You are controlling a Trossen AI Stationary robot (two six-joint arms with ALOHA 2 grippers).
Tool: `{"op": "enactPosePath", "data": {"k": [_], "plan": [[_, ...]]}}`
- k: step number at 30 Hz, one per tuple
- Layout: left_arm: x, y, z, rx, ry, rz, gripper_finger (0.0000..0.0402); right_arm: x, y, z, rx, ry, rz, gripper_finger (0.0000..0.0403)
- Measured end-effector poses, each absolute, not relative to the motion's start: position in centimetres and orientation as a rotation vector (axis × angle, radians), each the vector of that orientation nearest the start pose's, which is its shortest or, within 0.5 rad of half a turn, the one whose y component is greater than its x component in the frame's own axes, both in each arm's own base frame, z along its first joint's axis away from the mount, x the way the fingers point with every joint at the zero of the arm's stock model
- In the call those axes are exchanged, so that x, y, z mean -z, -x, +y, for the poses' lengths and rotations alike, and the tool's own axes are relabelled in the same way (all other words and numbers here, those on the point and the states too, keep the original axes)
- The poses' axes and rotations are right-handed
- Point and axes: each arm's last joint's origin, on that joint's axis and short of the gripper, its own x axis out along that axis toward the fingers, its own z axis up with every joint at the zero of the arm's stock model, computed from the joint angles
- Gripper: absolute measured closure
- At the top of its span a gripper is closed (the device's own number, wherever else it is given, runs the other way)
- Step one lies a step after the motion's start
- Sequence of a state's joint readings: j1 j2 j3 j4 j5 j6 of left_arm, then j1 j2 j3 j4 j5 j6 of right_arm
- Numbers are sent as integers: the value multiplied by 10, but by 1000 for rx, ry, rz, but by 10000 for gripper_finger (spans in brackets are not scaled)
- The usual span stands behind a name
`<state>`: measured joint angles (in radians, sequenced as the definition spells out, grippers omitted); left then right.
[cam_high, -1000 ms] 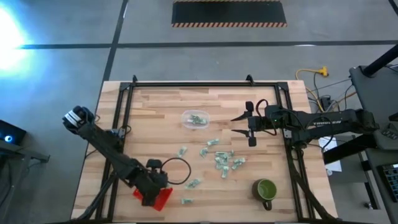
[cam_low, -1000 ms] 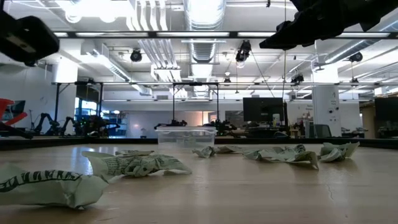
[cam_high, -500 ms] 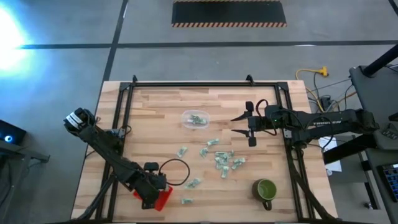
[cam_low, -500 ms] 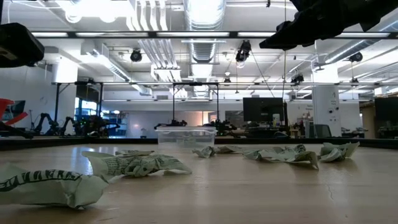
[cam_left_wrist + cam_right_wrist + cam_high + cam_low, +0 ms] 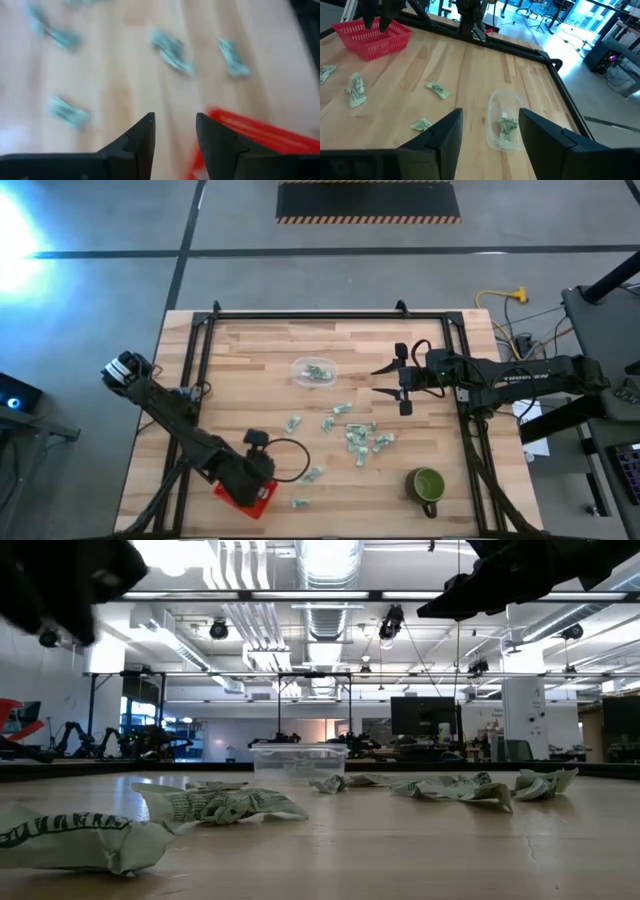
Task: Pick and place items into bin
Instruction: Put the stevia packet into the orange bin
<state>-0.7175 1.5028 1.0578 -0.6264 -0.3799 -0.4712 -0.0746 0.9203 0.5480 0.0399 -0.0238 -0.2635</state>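
Several small pale green-and-white wrapped items lie scattered mid-table, and two rest near the red bin at the near left. My left gripper hovers over that bin; in its wrist view it is open with nothing between the fingers, and the bin's rim lies beside one finger. My right gripper waits open above the table's right half, pointing toward a clear tub that has a few items in it.
A green mug stands near the table's front right. The clear tub sits at the centre back. A black frame runs along the table's left, far and right edges. Bare wood lies between the items and the far edge.
My left gripper has stayed over the red bin, rolled about its wrist and risen a little; in the low view its dark shape at the upper left has grown and shifted rightward. The items on the table have not moved.
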Motion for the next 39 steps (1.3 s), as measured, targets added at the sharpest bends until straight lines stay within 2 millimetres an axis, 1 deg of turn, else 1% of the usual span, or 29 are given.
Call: {"op": "enactPosePath", "data": {"k": [2,4,7,9,12,16,22,28,33,39], "plan": [[-235,-236,-181,67,-171,901,276,-249,-201,-14,6,245,336,220],[-238,-245,-177,71,-172,847,276,-249,-201,-14,6,244,336,220],[-240,-261,-171,59,-119,759,276,-249,-201,-14,6,244,336,220],[-240,-268,-168,61,-77,734,276,-249,-201,-14,6,244,336,220],[-234,-279,-165,115,-21,748,276,-249,-201,-14,7,243,336,220],[-218,-288,-165,138,-15,810,276,-249,-201,-14,6,244,336,220],[-196,-302,-169,174,-74,889,276,-249,-201,-14,6,244,336,220],[-185,-324,-172,154,-67,903,276,-249,-201,-14,6,243,336,220],[-181,-340,-174,194,-36,925,276,-249,-201,-14,6,243,337,220],[-175,-345,-166,171,-14,958,276,-248,-201,-14,5,242,342,220]]}}
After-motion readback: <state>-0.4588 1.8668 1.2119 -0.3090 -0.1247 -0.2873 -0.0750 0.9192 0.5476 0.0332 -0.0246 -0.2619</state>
